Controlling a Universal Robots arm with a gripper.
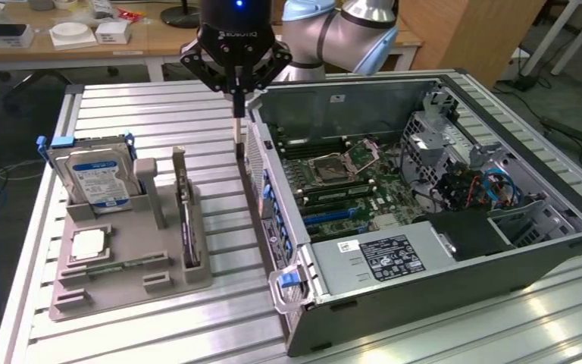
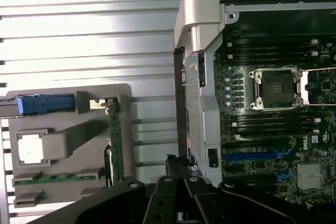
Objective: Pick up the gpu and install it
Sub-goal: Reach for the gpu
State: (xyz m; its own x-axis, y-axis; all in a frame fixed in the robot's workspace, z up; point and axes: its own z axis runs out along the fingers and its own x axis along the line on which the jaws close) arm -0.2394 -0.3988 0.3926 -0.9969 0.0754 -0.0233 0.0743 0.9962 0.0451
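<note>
Ext view: gripper (image 1: 239,125) fingers pressed together, pinching nothing. It hangs over the gap between parts tray (image 1: 119,284) and open PC case (image 1: 423,280). gpu (image 1: 184,208) is below the hand and off toward ext view's left, standing on edge in its tray slot, well apart from the fingertips. Hard drive (image 1: 97,178) is further out on the same side. Blue expansion slots (image 1: 336,216) on the board sit on the hand's other side, inside the case, nothing plugged in.

Wrist view: gripper (image 2: 177,169) tips closed, next to the case (image 2: 197,35) wall. gpu (image 2: 115,140) is seated in the tray (image 2: 68,95), beside the hand, no contact. Blue slots (image 2: 257,156) bare.

Status, my read: pick not done, install not done, whole job left.
</note>
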